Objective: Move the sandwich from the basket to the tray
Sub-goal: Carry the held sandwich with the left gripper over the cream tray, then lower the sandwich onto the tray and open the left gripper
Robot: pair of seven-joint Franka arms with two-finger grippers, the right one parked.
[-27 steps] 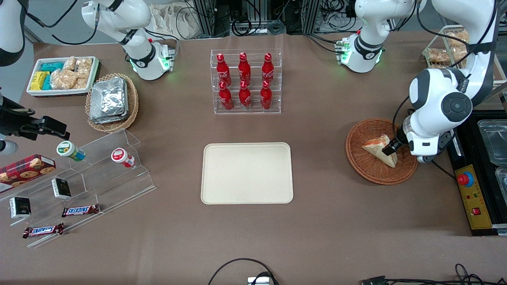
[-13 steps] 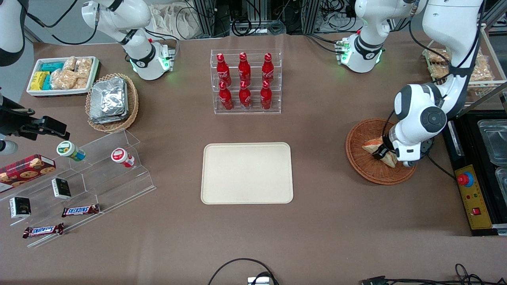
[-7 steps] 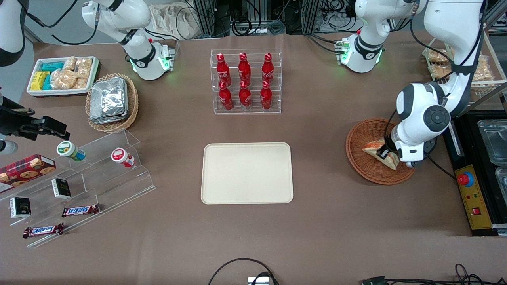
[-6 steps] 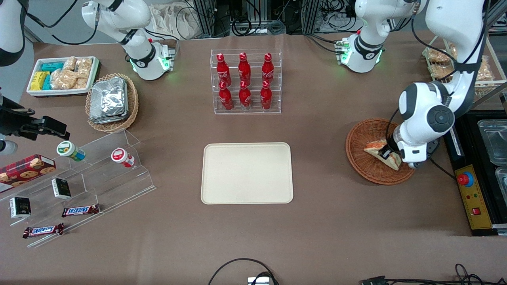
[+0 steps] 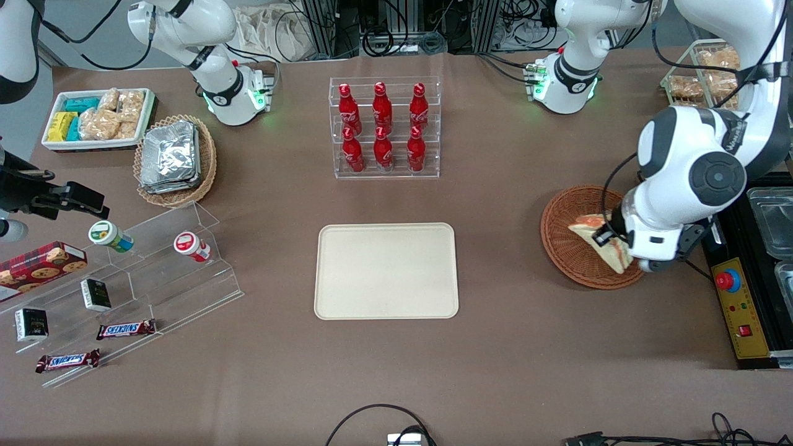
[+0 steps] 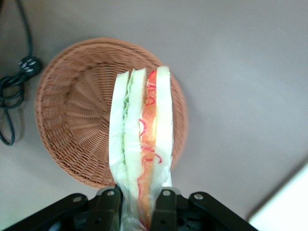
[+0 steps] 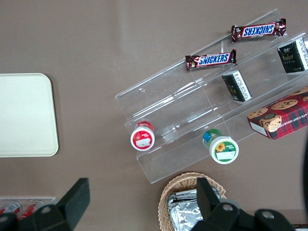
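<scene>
The gripper [image 6: 139,207] pinches the sandwich [image 6: 140,154] above the basket [image 6: 72,120], wedge pointing straight out from its fingers; the tray [image 5: 386,271] lies well off toward the parked arm.

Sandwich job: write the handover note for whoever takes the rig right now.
Gripper: shut on the sandwich, holding it at one end, above the basket.
Sandwich: lifted clear of the weave in the left wrist view, hanging edge-on with its filling layers showing; in the front view it sits over the middle of the basket.
Basket: toward the working arm's end of the table, nothing else in it.
Tray: mid-table, nearer the front camera than the bottle rack, nothing on it.
Done: sandwich grasped and raised.
Left: carry it across to the tray, set it down, release.
</scene>
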